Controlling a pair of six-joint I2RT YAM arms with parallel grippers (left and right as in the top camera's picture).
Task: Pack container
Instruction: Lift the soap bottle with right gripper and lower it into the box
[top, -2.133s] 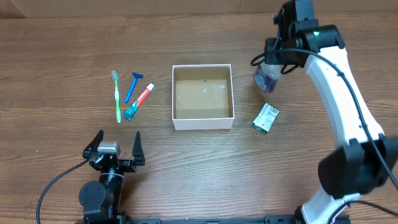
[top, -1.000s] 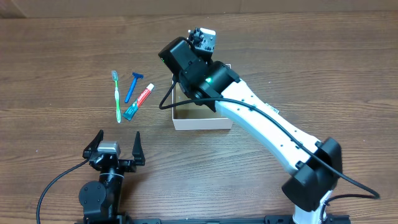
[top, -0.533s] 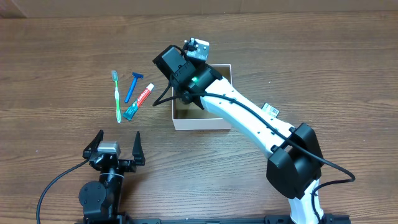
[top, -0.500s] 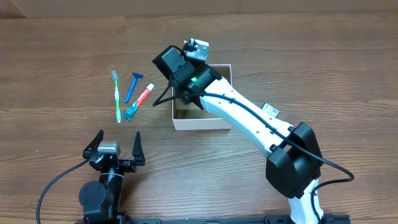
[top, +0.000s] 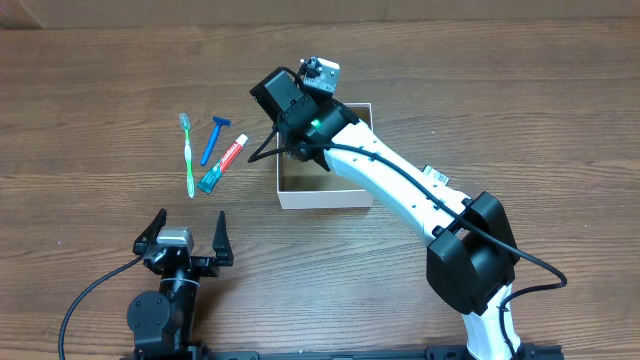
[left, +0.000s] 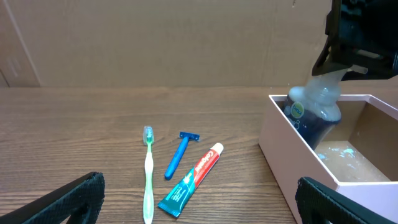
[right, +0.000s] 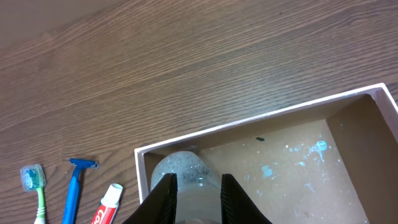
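The container (top: 325, 200) is a square white box with a tan inside, at the table's middle; it also shows in the left wrist view (left: 292, 155) and the right wrist view (right: 249, 121). My right gripper (right: 198, 186) is shut on a clear bottle of dark blue liquid (right: 183, 171). It holds the bottle tilted inside the box's far left corner, as the left wrist view (left: 314, 112) shows. In the overhead view the right arm (top: 300, 120) hides the bottle. My left gripper (top: 185, 228) is open and empty near the front edge.
A green toothbrush (top: 188, 155), a blue razor (top: 212, 138) and a toothpaste tube (top: 222, 164) lie left of the box. A small green packet (top: 436, 178) lies right of it, partly behind the right arm. A cardboard wall stands at the back.
The right arm has swung the bottle from right of the box to over its far left corner. In the last half second it barely shifted. The left arm is still.
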